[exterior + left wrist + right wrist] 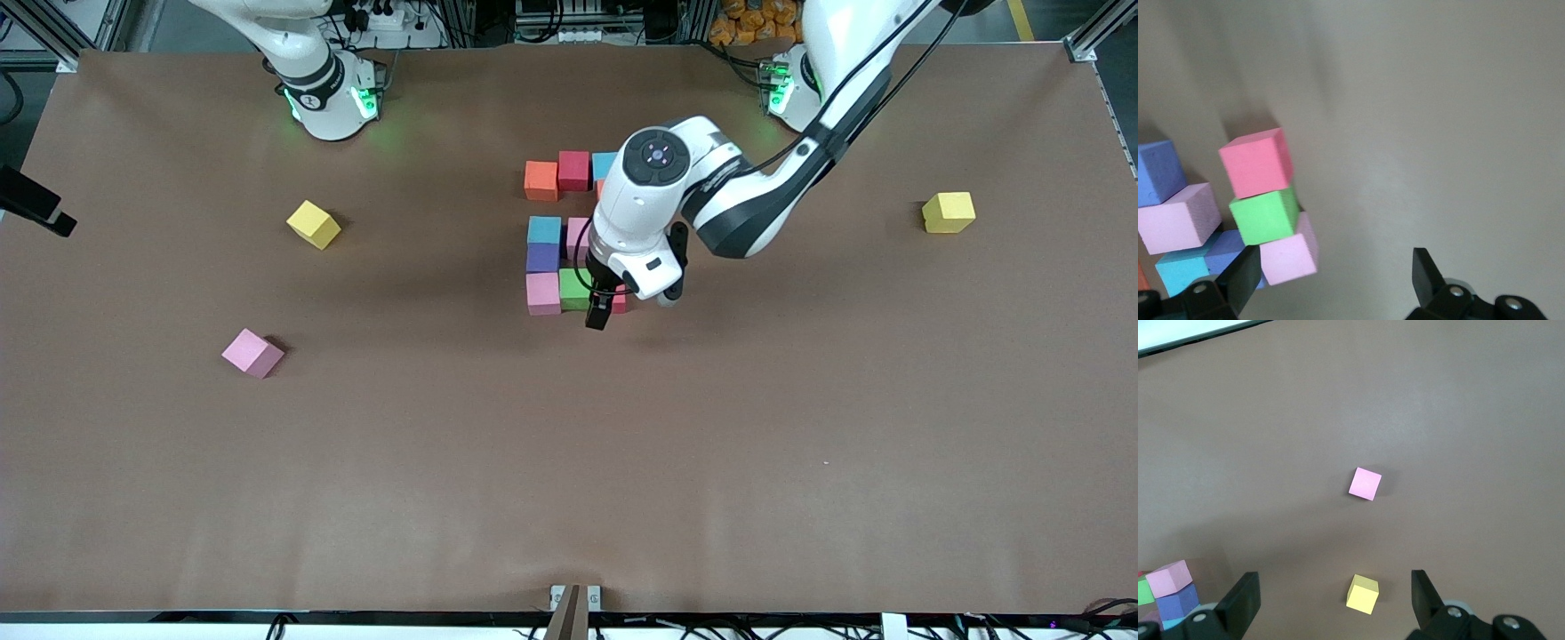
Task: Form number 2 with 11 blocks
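Several foam cubes sit grouped at mid-table. Farthest from the front camera are an orange cube (pixel 540 180), a red cube (pixel 574 170) and a light blue cube (pixel 605 165). Nearer are a light blue cube (pixel 544 230), a pink cube (pixel 578 236) and a purple cube (pixel 542 258). The nearest row is a pink cube (pixel 543 293) (pixel 1290 253), a green cube (pixel 574 289) (pixel 1265 216) and a red cube (pixel 620 303) (pixel 1257 163). My left gripper (pixel 603 308) (pixel 1331 280) is open and empty over that row. A loose pink cube (pixel 252 353) (pixel 1365 483) lies toward the right arm's end. My right gripper (pixel 1331 600) is open, empty and high.
A yellow cube (pixel 313 224) (pixel 1362 593) lies toward the right arm's end, farther from the front camera than the loose pink cube. Another yellow cube (pixel 948 212) lies toward the left arm's end. The left arm hides part of the group.
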Tool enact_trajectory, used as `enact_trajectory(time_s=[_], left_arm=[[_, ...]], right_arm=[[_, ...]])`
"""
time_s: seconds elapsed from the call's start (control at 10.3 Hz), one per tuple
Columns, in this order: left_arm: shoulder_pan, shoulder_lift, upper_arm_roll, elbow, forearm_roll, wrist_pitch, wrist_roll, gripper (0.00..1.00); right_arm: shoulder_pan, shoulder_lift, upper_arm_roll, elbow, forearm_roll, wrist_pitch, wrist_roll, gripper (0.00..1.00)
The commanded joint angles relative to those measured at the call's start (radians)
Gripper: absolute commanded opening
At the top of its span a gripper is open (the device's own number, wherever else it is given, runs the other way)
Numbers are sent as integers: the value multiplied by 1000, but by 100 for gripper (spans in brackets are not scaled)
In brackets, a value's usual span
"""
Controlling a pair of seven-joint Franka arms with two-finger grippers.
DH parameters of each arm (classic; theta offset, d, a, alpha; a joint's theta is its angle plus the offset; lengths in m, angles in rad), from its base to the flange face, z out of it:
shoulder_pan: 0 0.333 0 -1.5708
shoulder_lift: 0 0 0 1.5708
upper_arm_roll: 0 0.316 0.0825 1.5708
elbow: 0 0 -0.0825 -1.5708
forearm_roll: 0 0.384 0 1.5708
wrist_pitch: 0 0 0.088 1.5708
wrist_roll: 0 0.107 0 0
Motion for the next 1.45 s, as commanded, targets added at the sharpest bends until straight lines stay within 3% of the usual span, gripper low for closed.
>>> enact_trajectory(time_s=[0.0,0.19,0.87,1.36], left_arm=[[5,-24,0,94,21,-92,165,100],[32,-25,5,146,25,-170,316,100],[227,-175,-3,148,25,-362,954,100],[331,-234,-8,148,22,-437,1166,100]], right_arm=[[6,10,-5,19,12,-10,3,100],[6,10,-5,19,12,-10,3,100],[6,10,-5,19,12,-9,3,100],[6,10,-5,19,12,-9,3,100]])
